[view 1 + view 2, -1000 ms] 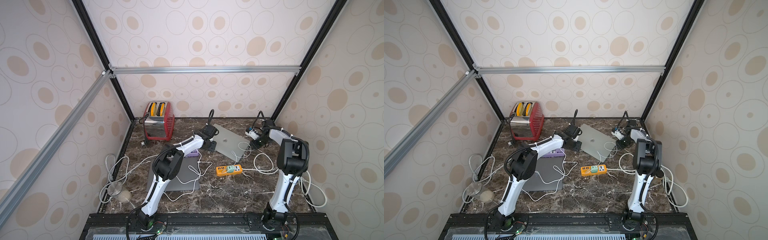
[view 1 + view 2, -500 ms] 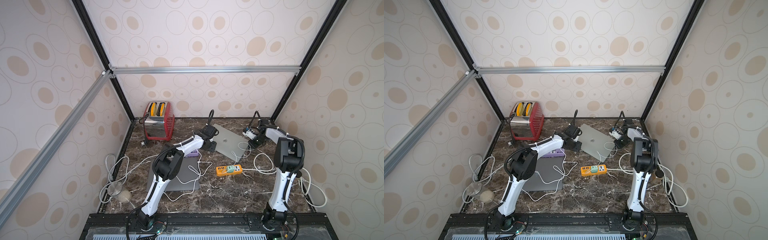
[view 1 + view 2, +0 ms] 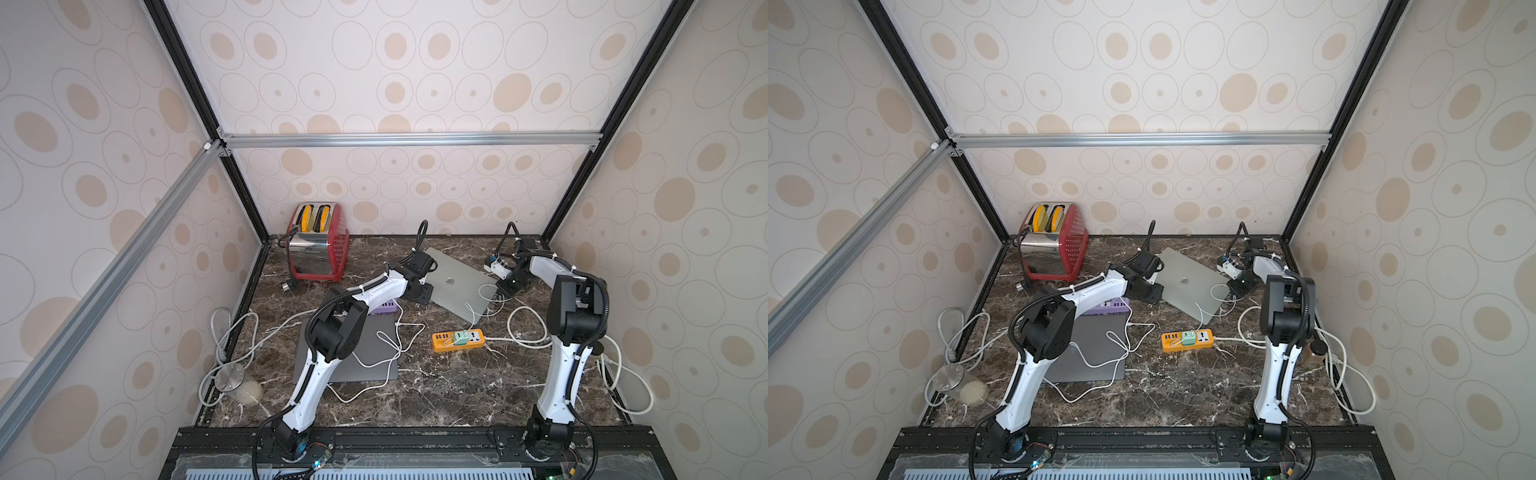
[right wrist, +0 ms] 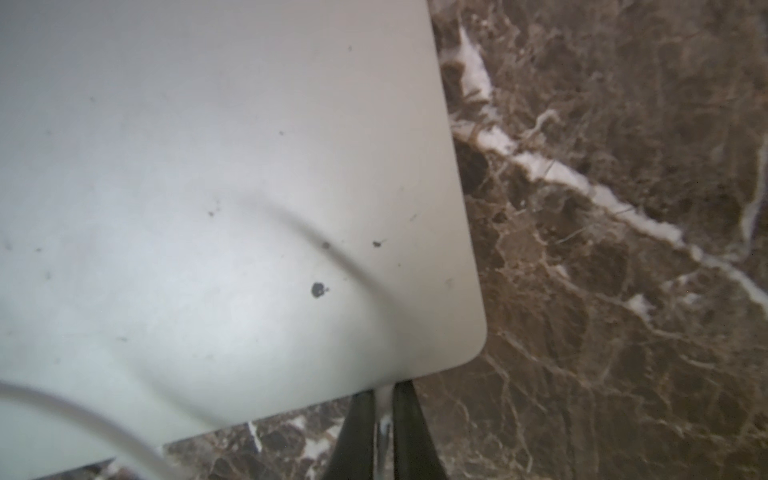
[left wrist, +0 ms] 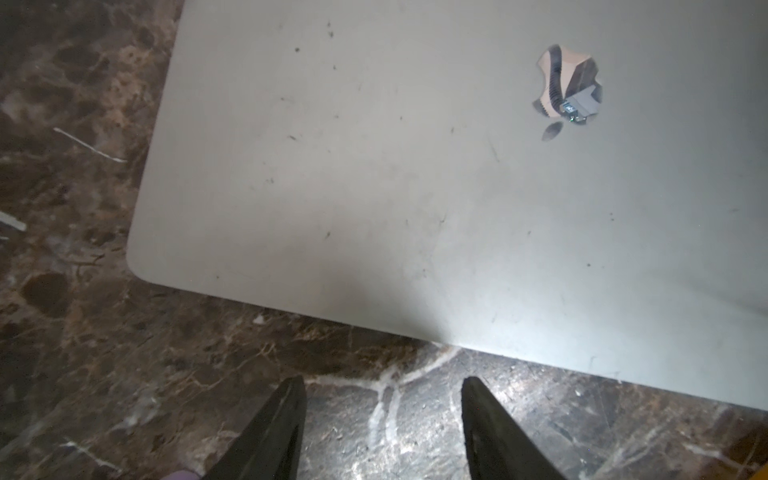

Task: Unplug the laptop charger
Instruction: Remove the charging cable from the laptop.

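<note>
Gleaming marble tabletop [image 3: 436, 395] within dotted walls [image 3: 395, 83]; left gripper [image 5: 380, 382] spread, right gripper [image 4: 384, 388] pinching charger plug [image 4: 383, 424].

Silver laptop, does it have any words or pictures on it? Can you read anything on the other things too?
Silver laptop: no words, only a shiny bitten-apple logo on its lid.
Orange power strip: markings too small to read.
Purple box: white marks too small to read.
Red toaster: nothing readable.
</note>
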